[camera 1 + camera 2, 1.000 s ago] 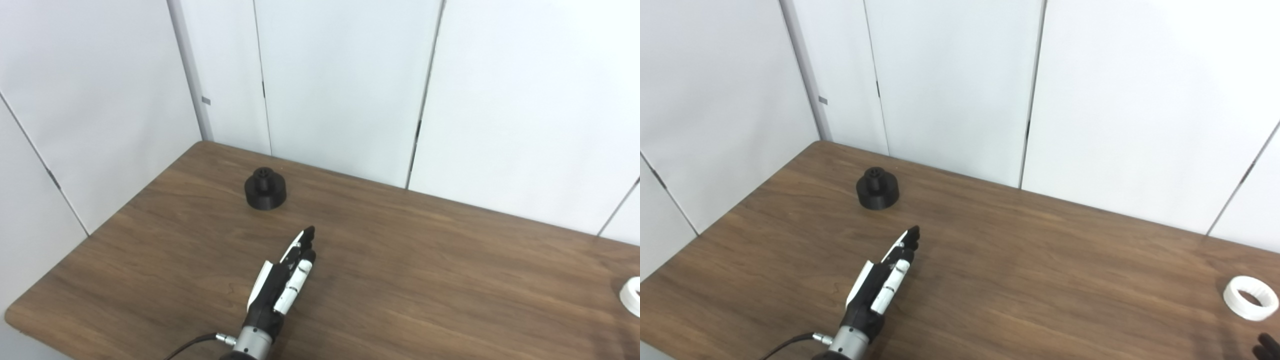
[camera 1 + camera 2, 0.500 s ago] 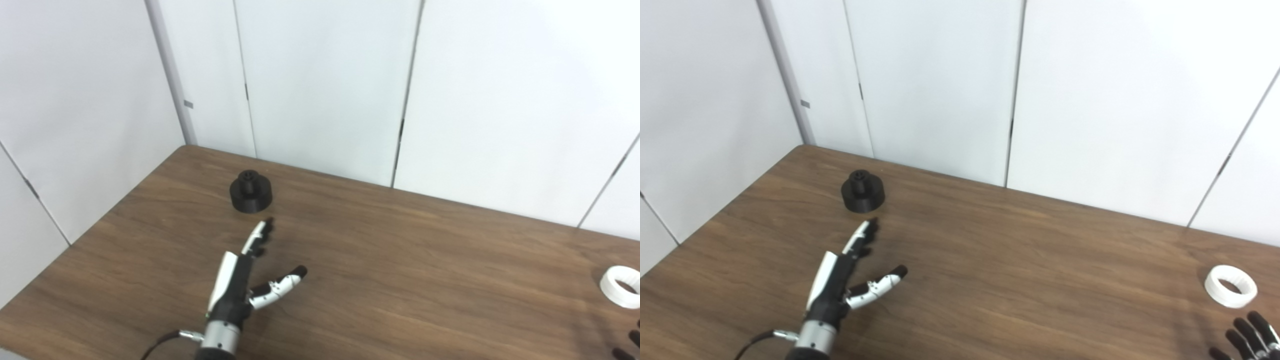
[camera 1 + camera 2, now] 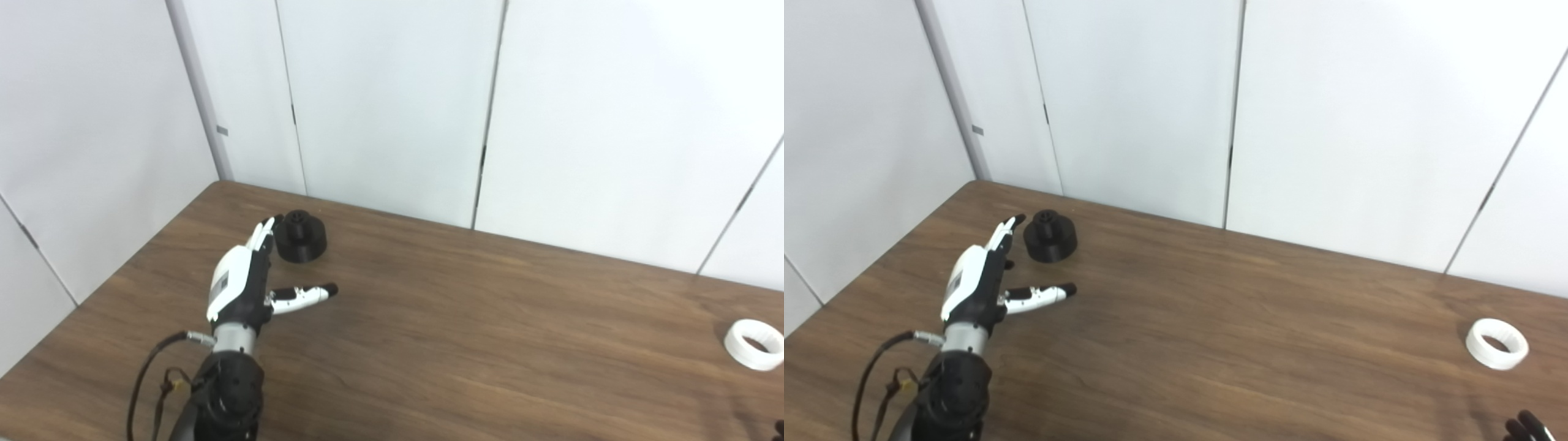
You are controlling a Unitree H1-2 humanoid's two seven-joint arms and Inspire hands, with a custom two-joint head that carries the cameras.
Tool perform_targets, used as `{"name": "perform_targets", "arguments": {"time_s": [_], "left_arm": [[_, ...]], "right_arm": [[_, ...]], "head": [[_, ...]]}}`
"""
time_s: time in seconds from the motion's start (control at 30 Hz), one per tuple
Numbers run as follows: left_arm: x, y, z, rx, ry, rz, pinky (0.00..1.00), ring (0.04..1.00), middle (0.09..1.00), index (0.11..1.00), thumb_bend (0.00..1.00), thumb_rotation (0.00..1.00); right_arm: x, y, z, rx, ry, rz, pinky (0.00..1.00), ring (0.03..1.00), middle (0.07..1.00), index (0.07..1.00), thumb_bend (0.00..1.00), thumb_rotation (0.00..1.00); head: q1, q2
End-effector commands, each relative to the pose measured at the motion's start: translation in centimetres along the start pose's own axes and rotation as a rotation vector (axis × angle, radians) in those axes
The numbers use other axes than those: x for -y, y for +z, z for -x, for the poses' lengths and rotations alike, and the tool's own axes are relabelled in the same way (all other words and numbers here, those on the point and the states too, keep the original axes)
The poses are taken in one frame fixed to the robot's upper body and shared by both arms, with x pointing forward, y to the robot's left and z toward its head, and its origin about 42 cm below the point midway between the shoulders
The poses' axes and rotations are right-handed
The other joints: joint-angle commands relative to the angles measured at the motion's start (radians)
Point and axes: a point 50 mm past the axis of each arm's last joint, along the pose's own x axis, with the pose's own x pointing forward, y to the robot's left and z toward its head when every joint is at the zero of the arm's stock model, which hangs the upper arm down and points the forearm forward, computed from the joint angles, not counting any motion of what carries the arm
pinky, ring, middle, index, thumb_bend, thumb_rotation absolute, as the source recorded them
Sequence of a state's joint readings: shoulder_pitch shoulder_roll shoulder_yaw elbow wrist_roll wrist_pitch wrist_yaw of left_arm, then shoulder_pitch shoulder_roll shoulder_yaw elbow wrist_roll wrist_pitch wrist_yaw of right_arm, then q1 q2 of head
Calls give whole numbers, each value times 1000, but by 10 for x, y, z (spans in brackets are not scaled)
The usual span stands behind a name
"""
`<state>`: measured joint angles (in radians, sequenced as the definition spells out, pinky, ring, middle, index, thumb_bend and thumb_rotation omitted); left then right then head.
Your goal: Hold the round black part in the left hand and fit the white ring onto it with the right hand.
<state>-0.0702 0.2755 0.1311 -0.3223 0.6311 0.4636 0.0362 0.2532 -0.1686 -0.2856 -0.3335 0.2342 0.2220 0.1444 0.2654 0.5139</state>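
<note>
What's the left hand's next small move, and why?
Probably slide the left hand a little to the right and close its fingers around the black part. The hand is open beside the part, fingertips level with it, thumb spread, nothing held. The white ring lies on the table far right, untouched, and only the right hand's fingertips show.

table: fills lower frame, wall panels behind | round part: on table, upper left, near far edge | left hand: just left of and before the part | ring: on table, far right | right hand: bottom right corner, before ring
</note>
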Motion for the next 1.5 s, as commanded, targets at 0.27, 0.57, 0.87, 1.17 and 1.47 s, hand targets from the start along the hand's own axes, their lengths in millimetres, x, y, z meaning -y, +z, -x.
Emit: {"name": "perform_targets", "arguments": {"time_s": [0.27, 0.57, 0.87, 1.17, 1.47], "left_arm": [[-14, -6, -71, -36, 34, -142, 944, 985, 972, 906, 1000, 333], [-17, -29, -100, -130, 51, -200, 997, 992, 955, 891, 1000, 298], [-20, -41, -110, -164, 56, -239, 995, 953, 924, 872, 1000, 291], [-22, -47, -126, -187, -4, -298, 999, 981, 958, 886, 1000, 317], [-20, -45, -141, -197, -61, -301, 989, 978, 954, 875, 1000, 311]], "right_arm": [[2, 12, -5, 90, 8, 1, 821, 912, 906, 895, 582, 1000], [3, 13, -4, 90, 8, 1, 807, 912, 906, 890, 627, 1000], [4, 13, -3, 94, 6, 6, 832, 907, 900, 886, 656, 1000], [3, 16, -2, 92, 6, 5, 832, 908, 897, 891, 668, 993], [1, 15, -2, 93, 13, -4, 797, 894, 890, 883, 704, 966]], "head": [[2, 5], [5, 11], [11, 16], [6, 20], [4, 20]]}}
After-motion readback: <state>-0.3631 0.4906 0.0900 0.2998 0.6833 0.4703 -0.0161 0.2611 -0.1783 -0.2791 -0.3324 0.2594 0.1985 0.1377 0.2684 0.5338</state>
